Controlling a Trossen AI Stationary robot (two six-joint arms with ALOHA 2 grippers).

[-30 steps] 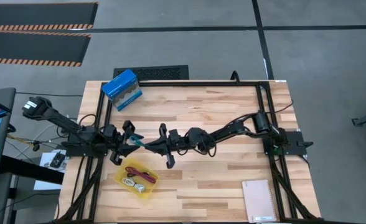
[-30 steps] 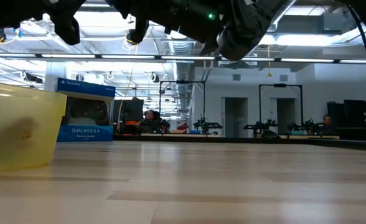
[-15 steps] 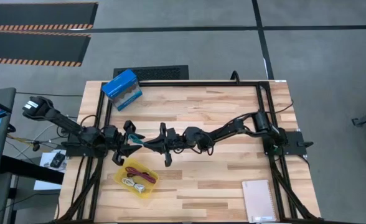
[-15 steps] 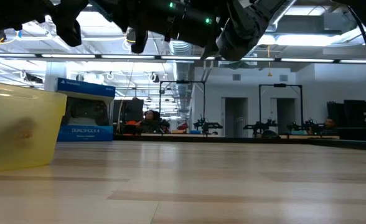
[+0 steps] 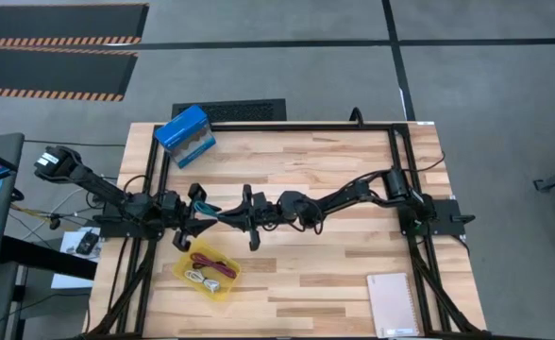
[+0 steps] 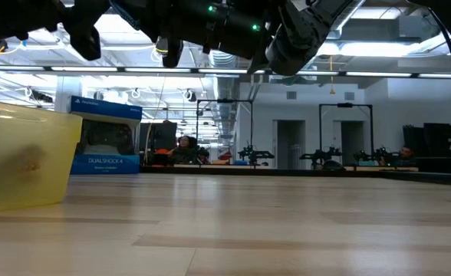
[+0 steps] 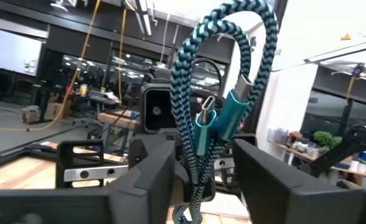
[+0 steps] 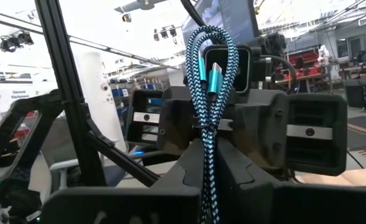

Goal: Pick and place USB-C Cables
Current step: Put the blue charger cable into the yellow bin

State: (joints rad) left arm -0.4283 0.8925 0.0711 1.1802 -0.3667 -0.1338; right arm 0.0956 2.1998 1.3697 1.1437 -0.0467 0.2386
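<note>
Above the pale wooden table (image 5: 353, 264), my right gripper (image 8: 209, 163) pinches the teal braided USB-C cable bundle (image 8: 209, 68) upright, my left gripper (image 7: 198, 163), fingers spread, straddles it.

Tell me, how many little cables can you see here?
4: a teal cable held in the air between the left pincer and right pincer, and a dark red cable, a white cable and a black cable in the yellow tray. Others may be hidden.
</note>
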